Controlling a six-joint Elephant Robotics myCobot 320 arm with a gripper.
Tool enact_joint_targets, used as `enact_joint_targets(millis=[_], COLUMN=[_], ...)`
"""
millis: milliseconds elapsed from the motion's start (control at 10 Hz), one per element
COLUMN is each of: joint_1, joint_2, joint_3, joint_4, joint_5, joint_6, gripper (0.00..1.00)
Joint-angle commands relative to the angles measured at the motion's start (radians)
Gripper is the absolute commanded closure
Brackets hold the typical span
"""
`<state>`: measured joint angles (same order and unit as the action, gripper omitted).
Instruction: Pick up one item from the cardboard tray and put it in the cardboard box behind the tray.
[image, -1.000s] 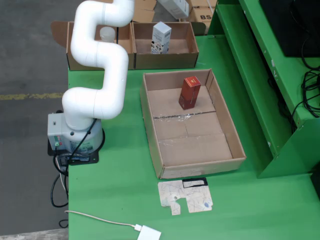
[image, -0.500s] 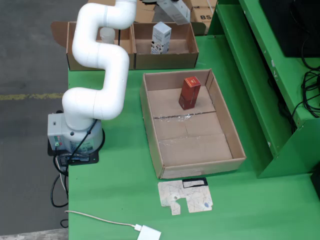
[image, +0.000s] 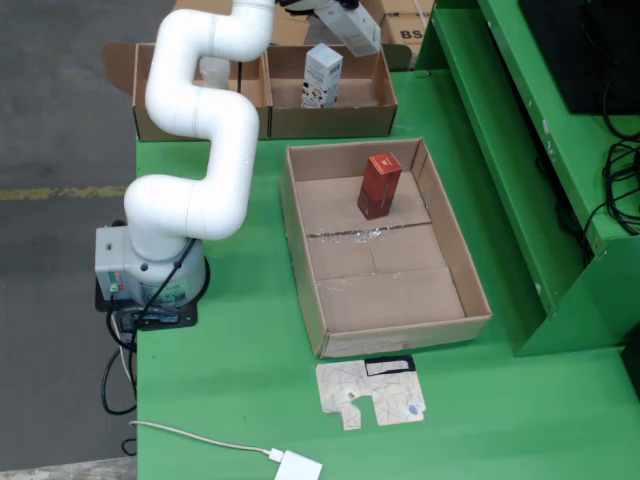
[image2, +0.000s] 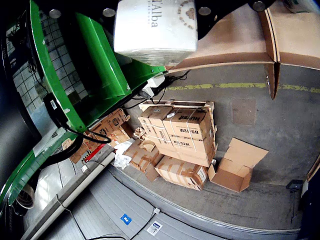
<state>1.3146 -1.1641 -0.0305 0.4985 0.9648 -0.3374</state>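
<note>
Reaching high (image: 205, 120) — white carton (image2: 155, 27) w/ fingers

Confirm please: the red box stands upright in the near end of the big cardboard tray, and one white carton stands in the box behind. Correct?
Not quite. In the fixed view the red box stands upright at the far end of the cardboard tray, not the near end. The white carton does stand in the box behind.

On the green tabletop (image: 240, 390), near its front edge, lies a flat scrap of cut cardboard (image: 370, 392), with a white adapter (image: 298, 467) and its cable further left. On the grey floor sits a stack of brown cartons (image2: 177, 135), an open box (image2: 237, 165) beside them.
</note>
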Motion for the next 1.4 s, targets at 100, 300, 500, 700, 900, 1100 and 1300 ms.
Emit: enact_joint_targets(millis=[100, 300, 500, 700, 900, 1100, 1300], joint_1=[-0.014, -0.016, -0.017, -0.026, -0.028, -0.029, -0.034], joint_2=[0.017, 0.005, -0.007, -0.026, -0.031, -0.036, -0.042], joint_3=[0.031, 0.031, 0.031, 0.031, 0.031, 0.031, 0.031], joint_4=[0.013, 0.013, 0.013, 0.013, 0.013, 0.013, 0.013], joint_5=[-0.012, -0.012, -0.012, -0.012, -0.012, -0.012, -0.012], joint_6=[0.0, 0.0, -0.018, -0.004, -0.008, -0.008, -0.006], gripper=[1.0, 1.0, 1.0, 1.0, 1.0, 1.0, 1.0])
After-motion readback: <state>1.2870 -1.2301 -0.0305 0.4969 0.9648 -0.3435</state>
